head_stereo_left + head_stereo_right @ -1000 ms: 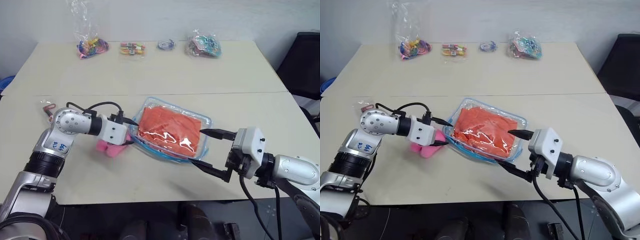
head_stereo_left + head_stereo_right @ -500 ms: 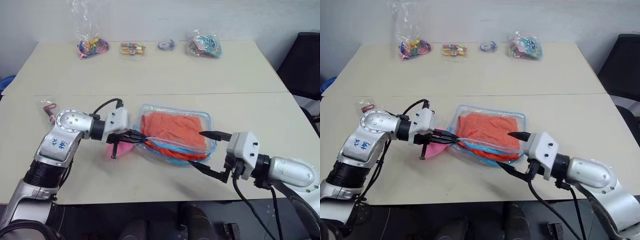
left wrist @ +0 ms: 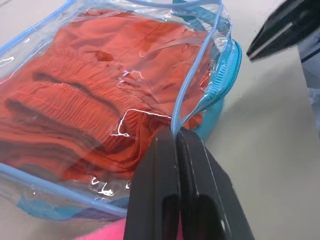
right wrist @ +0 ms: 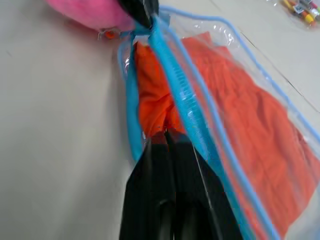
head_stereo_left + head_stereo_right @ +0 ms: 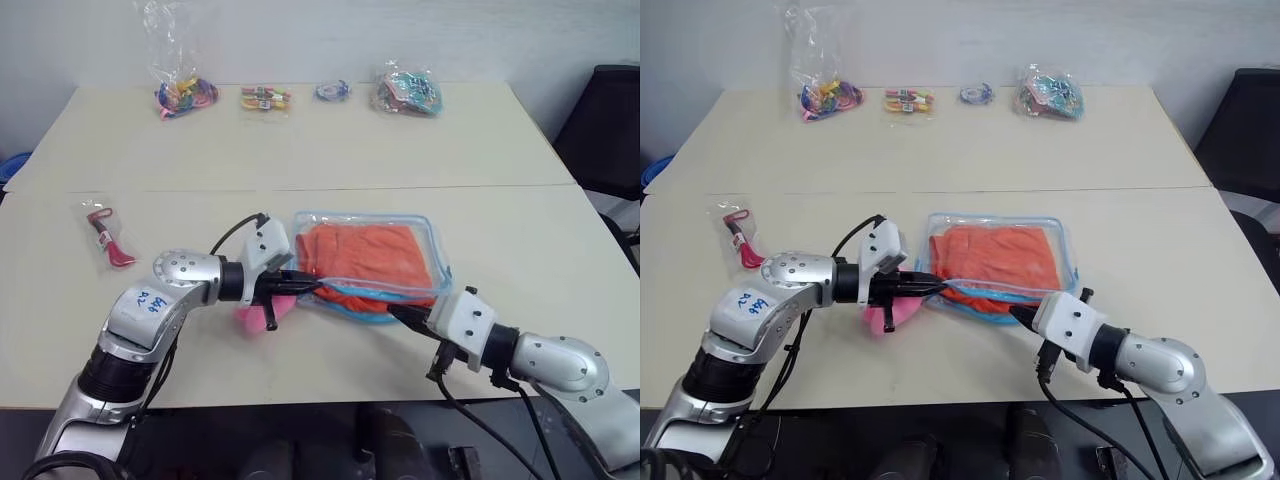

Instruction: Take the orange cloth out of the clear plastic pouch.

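Note:
The clear plastic pouch (image 5: 425, 235) with light blue edging lies flat at mid-table, and the orange cloth (image 5: 365, 255) fills it. My left gripper (image 5: 308, 284) is shut on the pouch's blue edge at its near left corner; the left wrist view shows the fingers (image 3: 160, 170) pinching that edging. My right gripper (image 5: 395, 312) is shut, its tips at the pouch's open zipper mouth on the near side. In the right wrist view its fingertips (image 4: 159, 145) meet a bulge of orange cloth, and I cannot tell if any cloth is pinched. A pink plush toy (image 5: 255, 315) lies under my left gripper.
Several small clear bags of colourful trinkets (image 5: 185, 95) line the table's far edge. A small bag with a red item (image 5: 108, 238) lies at the left. A black chair (image 5: 610, 130) stands beyond the table's right side. A seam (image 5: 150, 190) runs across the tabletop.
My left gripper rolled over, moved right and shut on the pouch's edge. The pouch slid right and settled flatter. My right gripper sank toward the table and went from wide open to shut.

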Robot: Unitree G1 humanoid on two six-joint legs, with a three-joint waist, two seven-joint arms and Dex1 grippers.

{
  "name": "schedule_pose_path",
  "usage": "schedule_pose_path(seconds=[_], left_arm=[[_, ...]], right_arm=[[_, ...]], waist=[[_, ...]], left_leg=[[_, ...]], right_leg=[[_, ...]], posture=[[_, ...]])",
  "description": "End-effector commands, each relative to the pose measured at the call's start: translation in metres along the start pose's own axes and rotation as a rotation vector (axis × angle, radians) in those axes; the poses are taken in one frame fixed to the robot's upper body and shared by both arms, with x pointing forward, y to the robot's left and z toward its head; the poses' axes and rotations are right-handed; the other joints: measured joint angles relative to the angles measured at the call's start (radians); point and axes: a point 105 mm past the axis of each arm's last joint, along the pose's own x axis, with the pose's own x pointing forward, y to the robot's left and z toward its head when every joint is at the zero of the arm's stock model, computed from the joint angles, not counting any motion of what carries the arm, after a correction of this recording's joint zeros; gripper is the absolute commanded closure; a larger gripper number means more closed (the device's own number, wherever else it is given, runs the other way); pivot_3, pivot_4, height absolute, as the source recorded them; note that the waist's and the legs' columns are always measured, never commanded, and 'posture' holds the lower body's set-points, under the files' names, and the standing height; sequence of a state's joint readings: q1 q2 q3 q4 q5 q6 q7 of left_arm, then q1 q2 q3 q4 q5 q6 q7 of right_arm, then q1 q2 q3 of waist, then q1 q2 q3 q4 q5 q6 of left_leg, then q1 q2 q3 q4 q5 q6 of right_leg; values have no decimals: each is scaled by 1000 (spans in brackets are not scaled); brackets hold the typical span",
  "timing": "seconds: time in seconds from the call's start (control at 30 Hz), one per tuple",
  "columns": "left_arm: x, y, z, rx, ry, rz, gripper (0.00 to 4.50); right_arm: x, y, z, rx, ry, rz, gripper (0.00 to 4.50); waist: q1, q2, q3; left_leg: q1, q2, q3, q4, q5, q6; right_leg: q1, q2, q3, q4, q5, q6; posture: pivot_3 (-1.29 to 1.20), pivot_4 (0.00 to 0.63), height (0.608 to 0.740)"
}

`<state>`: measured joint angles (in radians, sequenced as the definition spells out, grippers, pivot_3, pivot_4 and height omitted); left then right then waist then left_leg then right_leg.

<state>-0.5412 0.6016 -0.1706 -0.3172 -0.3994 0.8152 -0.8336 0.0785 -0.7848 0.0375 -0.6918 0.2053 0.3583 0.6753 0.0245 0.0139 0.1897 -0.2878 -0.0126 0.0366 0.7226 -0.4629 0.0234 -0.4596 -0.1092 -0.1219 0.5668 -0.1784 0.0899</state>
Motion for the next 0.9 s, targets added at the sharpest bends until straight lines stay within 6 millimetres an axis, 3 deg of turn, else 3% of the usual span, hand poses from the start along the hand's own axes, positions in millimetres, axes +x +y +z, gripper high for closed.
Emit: schedule_pose_path(seconds=[0.03, 0.23, 0.43, 0.53, 0.9], left_arm=[[1, 2, 11, 25, -26, 23, 4500], [2, -5, 16, 32, -47, -20, 4500], [4, -5, 19, 34, -60, -22, 4500], [4, -6, 20, 39, -62, -25, 4500], [5, -10, 22, 34, -72, -31, 4500]], right_arm=[[1, -2, 1, -61, -6, -27, 4485], [8, -20, -15, -139, 66, -115, 4485], [11, -32, -28, -292, 139, -168, 2624], [11, -27, -32, -341, 155, -133, 1612], [18, -35, -28, -417, 153, -193, 1612]], waist=[[-2, 0, 0], [-4, 0, 0], [-1, 0, 0], [-4, 0, 0], [-4, 0, 0]], left_leg=[[0, 0, 0, 0, 0, 0], [0, 0, 1, 0, 0, 0], [4, 0, 0, 0, 0, 0], [3, 0, 1, 0, 0, 0], [3, 0, 1, 0, 0, -1]], right_leg=[[0, 0, 0, 0, 0, 0], [0, 0, 0, 0, 0, 0], [0, 0, 0, 0, 0, 0], [0, 0, 0, 0, 0, 0], [0, 0, 1, 0, 0, 0]], posture=[[0, 150, 740], [0, 150, 740], [0, 150, 740], [0, 150, 740], [0, 150, 740]])
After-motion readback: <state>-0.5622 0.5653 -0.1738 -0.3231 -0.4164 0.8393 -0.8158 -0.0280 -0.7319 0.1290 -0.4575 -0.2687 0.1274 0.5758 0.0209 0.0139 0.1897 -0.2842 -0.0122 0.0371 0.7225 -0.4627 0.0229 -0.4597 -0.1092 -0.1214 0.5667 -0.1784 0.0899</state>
